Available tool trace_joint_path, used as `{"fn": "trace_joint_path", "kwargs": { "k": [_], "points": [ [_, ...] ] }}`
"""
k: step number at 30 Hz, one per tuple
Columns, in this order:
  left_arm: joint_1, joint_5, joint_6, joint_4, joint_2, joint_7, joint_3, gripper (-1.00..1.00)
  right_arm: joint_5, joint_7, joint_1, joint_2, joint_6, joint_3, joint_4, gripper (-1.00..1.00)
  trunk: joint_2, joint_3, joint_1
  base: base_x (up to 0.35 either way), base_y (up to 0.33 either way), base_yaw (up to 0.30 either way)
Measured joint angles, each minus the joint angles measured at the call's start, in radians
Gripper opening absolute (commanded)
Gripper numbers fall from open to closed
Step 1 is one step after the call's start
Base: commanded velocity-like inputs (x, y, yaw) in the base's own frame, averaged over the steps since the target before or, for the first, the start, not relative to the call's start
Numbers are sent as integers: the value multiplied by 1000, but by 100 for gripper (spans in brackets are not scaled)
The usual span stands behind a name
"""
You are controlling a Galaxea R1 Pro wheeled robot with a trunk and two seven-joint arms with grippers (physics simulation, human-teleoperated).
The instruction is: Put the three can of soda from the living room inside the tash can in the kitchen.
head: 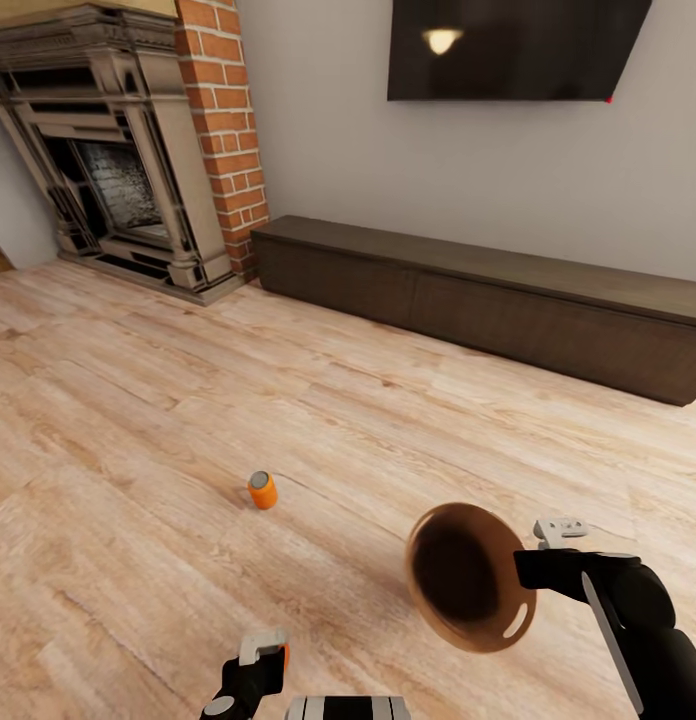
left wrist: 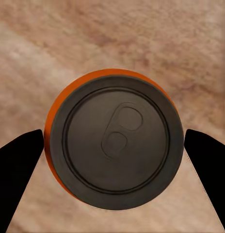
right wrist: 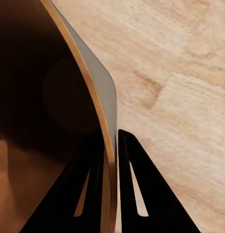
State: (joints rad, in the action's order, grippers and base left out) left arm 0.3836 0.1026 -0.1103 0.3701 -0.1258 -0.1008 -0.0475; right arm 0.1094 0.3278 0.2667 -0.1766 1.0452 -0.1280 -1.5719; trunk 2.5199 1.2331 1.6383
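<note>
- I'm in the living room: brick fireplace point(head: 128, 150) at far left, the wall TV point(head: 508, 45) above a long dark low cabinet point(head: 488, 300), and light wood floor point(head: 138, 400) all around me
- The tash can point(head: 471, 576) is the biggest thing I carry; my right gripper point(head: 548, 560) holds it off the floor by the rim, roughly upright and a little tilted, so the glossy brown inside faces up. My guess is I brought the bin to the cans to save trips, though the task still wants it in the kitchen
- In the right wrist view the 2 dark fingers point(right wrist: 136, 194) are pressed nearly together with the bin's thin wall point(right wrist: 105, 121) pinched between them, 1 inside and 1 outside
- 1 orange can of soda point(head: 263, 490) stands on the floor ahead, well apart from both arms, not yet collected
- A second orange can point(left wrist: 115, 141) sits between the tips of my left gripper point(head: 263, 655); the left wrist view looks straight down on its dark lid
- There the fingers point(left wrist: 18, 170) sit at either flank of the can; the left 1 looks to touch it, the right shows a sliver of floor, so I cannot tell if the grip is firm
- I judge this can is lined up to go into the tilted bin, which sits near to its right
</note>
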Motion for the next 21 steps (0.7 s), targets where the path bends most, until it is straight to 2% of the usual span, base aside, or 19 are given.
{"fn": "trace_joint_path", "kwargs": {
  "k": [17, 21],
  "points": [
    [0, 2, 8, -1, 1, -8, 0, -100, 2, 0, 0, -8, 0, 3, 12, -100, -4, -66, -8, 0, 0, 0],
    [0, 0, 10, 1, 2, -10, 0, -100, 0, -1, 0, -10, 1, 3, 41, -100, -5, -81, -9, 0, 0, 0]
  ]
}}
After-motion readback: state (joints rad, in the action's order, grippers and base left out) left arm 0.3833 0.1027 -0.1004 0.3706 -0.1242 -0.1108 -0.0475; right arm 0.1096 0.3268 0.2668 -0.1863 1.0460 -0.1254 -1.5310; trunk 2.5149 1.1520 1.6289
